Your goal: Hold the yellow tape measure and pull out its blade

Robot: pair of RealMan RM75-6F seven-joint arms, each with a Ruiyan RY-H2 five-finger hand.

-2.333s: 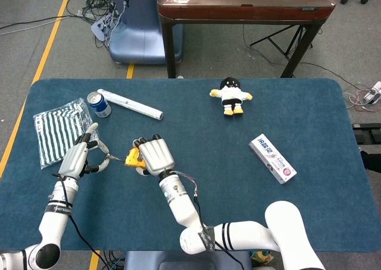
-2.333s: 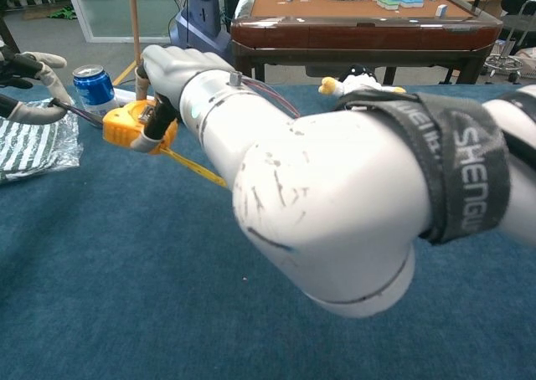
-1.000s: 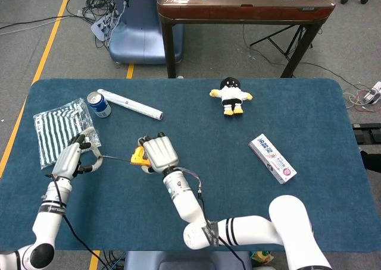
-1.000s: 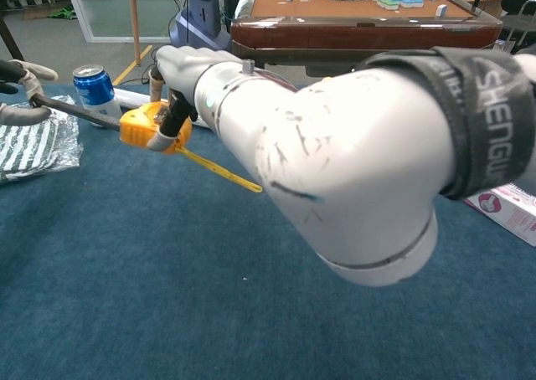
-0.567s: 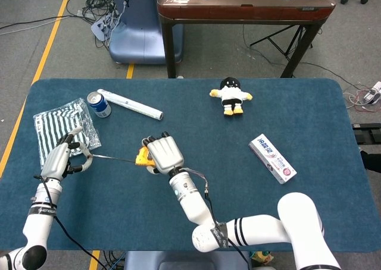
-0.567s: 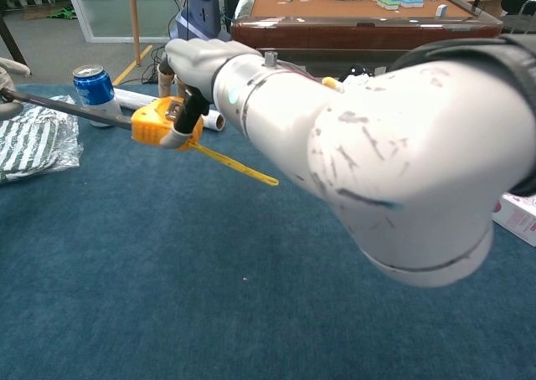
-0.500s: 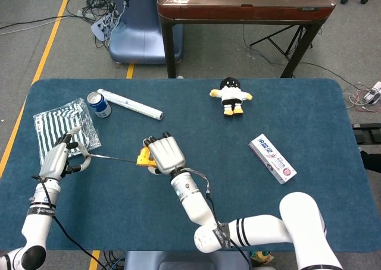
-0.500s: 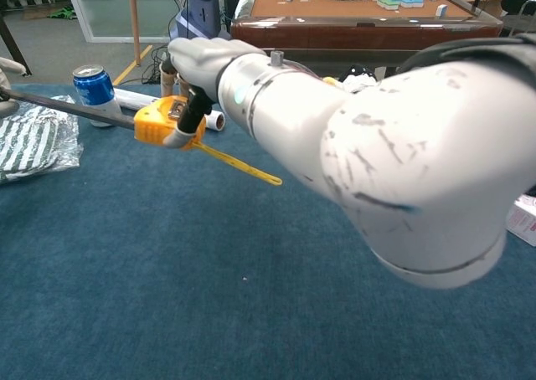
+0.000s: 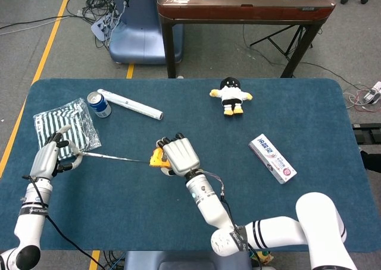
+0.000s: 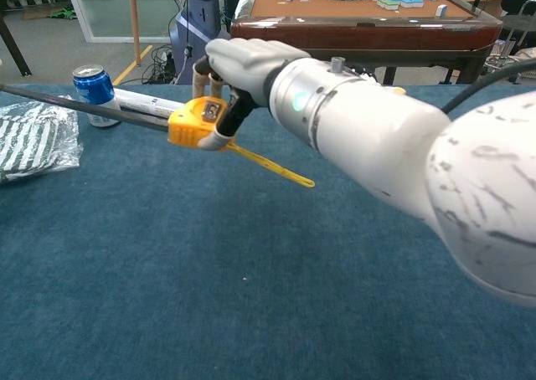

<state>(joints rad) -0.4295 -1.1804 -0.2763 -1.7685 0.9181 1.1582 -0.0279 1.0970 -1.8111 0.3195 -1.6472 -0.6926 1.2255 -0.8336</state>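
The yellow tape measure (image 9: 158, 158) (image 10: 196, 121) hangs above the blue table near its middle, gripped by my right hand (image 9: 181, 156) (image 10: 245, 66). Its blade (image 9: 113, 157) (image 10: 84, 105) runs out to the left in a long dark strip. My left hand (image 9: 50, 157) pinches the blade's tip at the table's left edge, beside the striped bag; the chest view does not show that hand. A thin yellow strap (image 10: 272, 170) trails from the case toward the lower right.
A blue can (image 9: 99, 104) (image 10: 92, 91) and a white tube (image 9: 130, 104) (image 10: 146, 104) lie at the back left. A striped bag (image 9: 62, 127) (image 10: 33, 146) sits at the left edge. A plush toy (image 9: 231, 96) and a toothpaste box (image 9: 272, 158) lie to the right.
The hands have drawn apart: my right hand carried the tape case rightward, my left hand moved left with the tip, and much more blade shows between them.
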